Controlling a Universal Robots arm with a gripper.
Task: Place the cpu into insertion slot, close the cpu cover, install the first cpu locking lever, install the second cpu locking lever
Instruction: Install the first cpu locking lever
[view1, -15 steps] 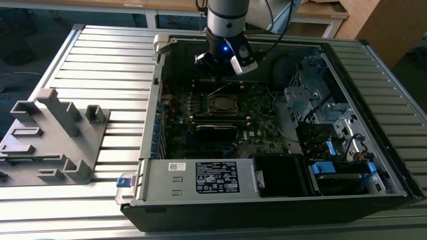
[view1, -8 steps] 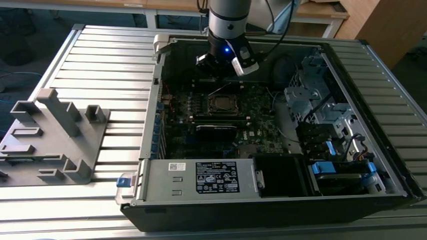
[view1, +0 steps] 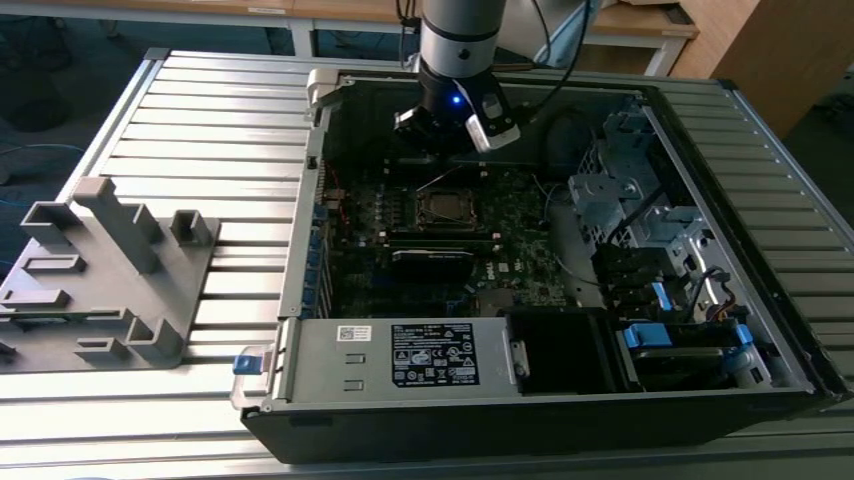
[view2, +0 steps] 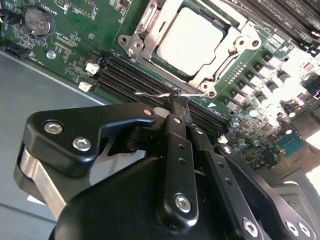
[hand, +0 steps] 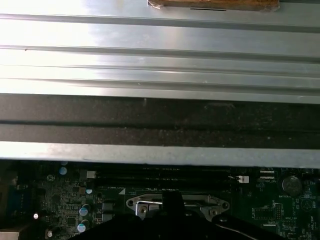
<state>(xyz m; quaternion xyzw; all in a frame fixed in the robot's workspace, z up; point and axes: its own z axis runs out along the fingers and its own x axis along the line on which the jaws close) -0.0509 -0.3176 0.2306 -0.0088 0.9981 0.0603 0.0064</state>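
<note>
Exterior view: gripper (view1: 438, 135) low in the open computer case (view1: 747, 250), near the insertion slot (view1: 445, 206). Second wrist view: fingers (view2: 176, 117) pressed together, tips at a thin wire locking lever (view2: 150, 94); cpu (view2: 190, 40) seated beneath the closed cpu cover (view2: 149, 31). First wrist view: memory slots (hand: 165, 175) beside the cover. Judgement: press steadily, tips centred on the wire, lest they slip

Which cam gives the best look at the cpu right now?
Second wrist view: the cpu lies close and bright, its silver top framed by the cover. The exterior view shows the cpu small and dark mid-board. The first wrist view catches a metal frame edge.
</note>
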